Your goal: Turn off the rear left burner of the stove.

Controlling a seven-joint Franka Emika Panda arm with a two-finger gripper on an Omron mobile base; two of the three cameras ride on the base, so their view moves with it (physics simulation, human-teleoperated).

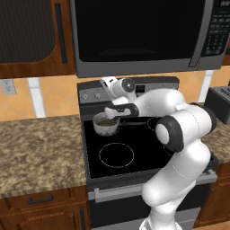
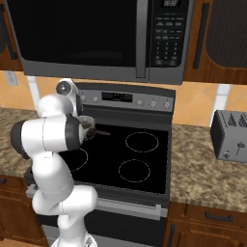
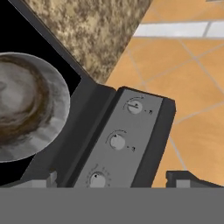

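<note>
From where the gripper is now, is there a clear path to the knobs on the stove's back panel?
Probably yes. The open gripper faces the back panel with three knobs straight ahead and nothing between. The saucepan sits off to the side on the glass, apart from the panel, so it shouldn't block the approach.

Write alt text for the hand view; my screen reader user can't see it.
Three round knobs, nearest, run along the stove's grey back panel, seen tilted from close above. A steel saucepan with brownish contents sits on the black glass at left; speckled counter and orange tiled wall lie beyond.

saucepan (image 3: 26,107) crowding the back panel's (image 3: 127,140) left knobs (image 3: 116,141), knob faces unobstructed, microwave (image 1: 139,36) overhanging above
</note>
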